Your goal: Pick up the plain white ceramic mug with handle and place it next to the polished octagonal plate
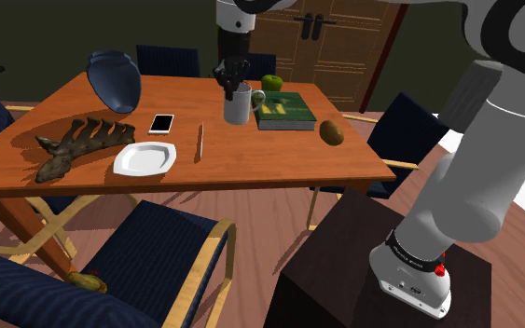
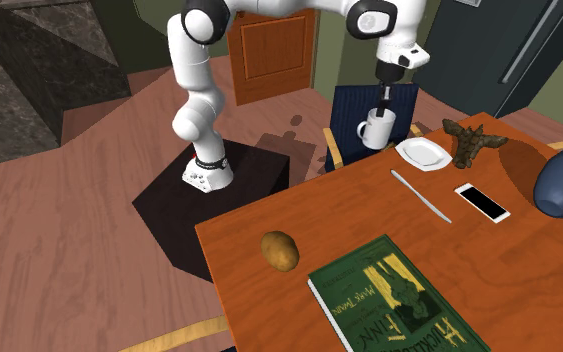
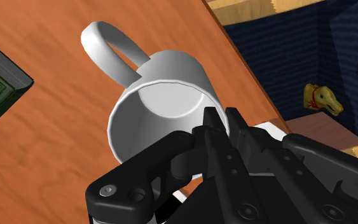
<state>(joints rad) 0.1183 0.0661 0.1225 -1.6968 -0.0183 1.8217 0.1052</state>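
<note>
Black two-finger gripper is pinched tight on the rim wall of the plain white handled mug; the handle points away from the fingers, and the mug hangs tilted, well above the orange-brown wooden table; a thick green book lies on the table. The coming move turns on the white octagonal plate, toward the shoulder view's lower left of the mug; a white-framed phone and a slim utensil lie between, so carry above them; the plate's utensil side looks free, while a brown dinosaur figure crowds the far side.
</note>
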